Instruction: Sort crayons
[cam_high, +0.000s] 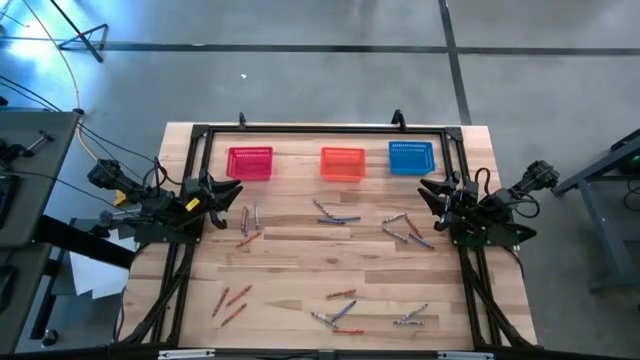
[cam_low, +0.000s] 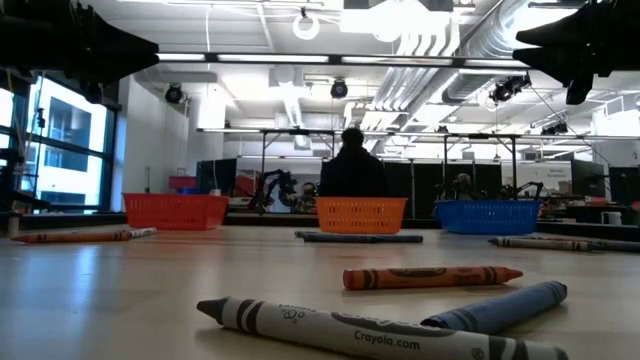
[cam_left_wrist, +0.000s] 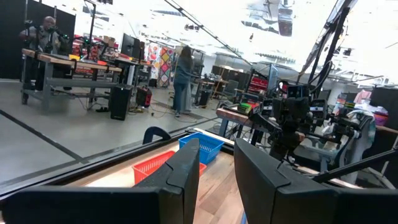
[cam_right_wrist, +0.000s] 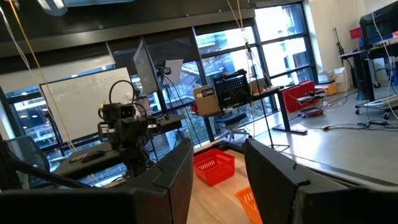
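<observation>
The crayons (cam_high: 330, 215) lay scattered over the counter (cam_high: 300, 270), none yet sorted. The left tool (cam_high: 222, 193) and right tool (cam_high: 432, 192) waited open and empty at the sides, probably to leave the baskets (cam_high: 342, 163) free.

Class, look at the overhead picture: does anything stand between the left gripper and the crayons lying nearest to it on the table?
Nothing visible does. The left gripper is open and empty at the table's left edge, and only bare wood separates it from the nearest crayons.
</observation>
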